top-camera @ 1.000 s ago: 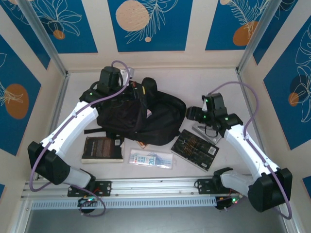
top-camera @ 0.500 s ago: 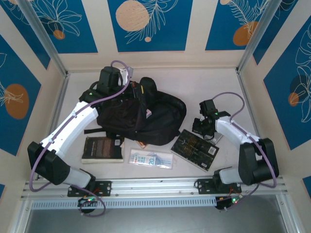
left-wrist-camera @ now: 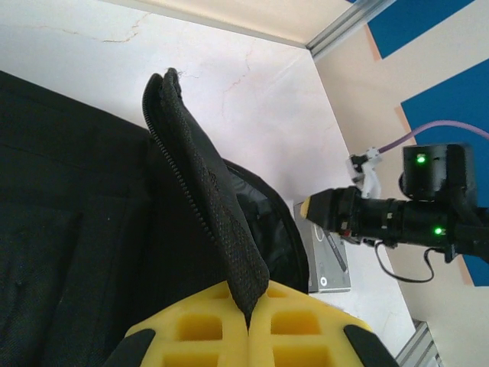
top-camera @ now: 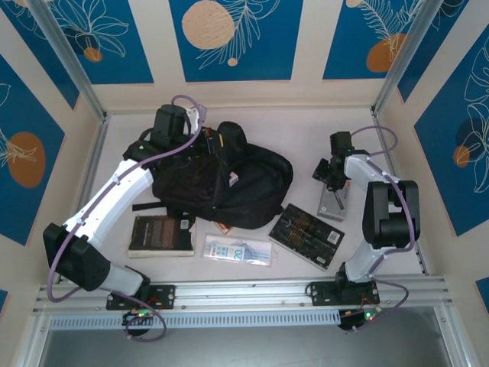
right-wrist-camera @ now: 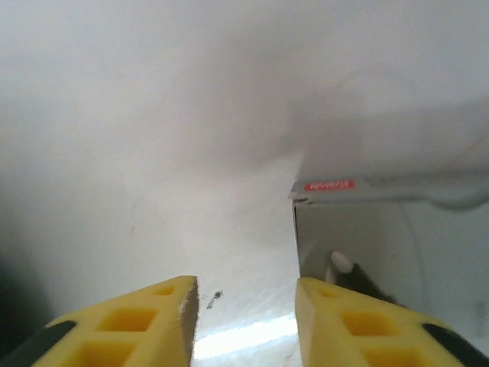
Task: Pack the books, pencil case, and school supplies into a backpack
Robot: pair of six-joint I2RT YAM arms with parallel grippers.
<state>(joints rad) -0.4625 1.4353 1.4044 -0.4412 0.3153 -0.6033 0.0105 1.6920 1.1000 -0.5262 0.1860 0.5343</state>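
Left gripper (left-wrist-camera: 248, 327) pinches the backpack (left-wrist-camera: 200, 183) flap, which rises straight from its jaws. Right gripper (right-wrist-camera: 244, 294) stands part open, empty, grey box (right-wrist-camera: 382, 229) corner just beyond one finger.

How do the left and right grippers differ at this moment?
The left gripper is shut, pinching a zipper flap of the backpack; the right gripper is open, gripping nothing. The left holds fabric lifted; the right hangs low over the table beside a grey box. Both are yellow-tipped.
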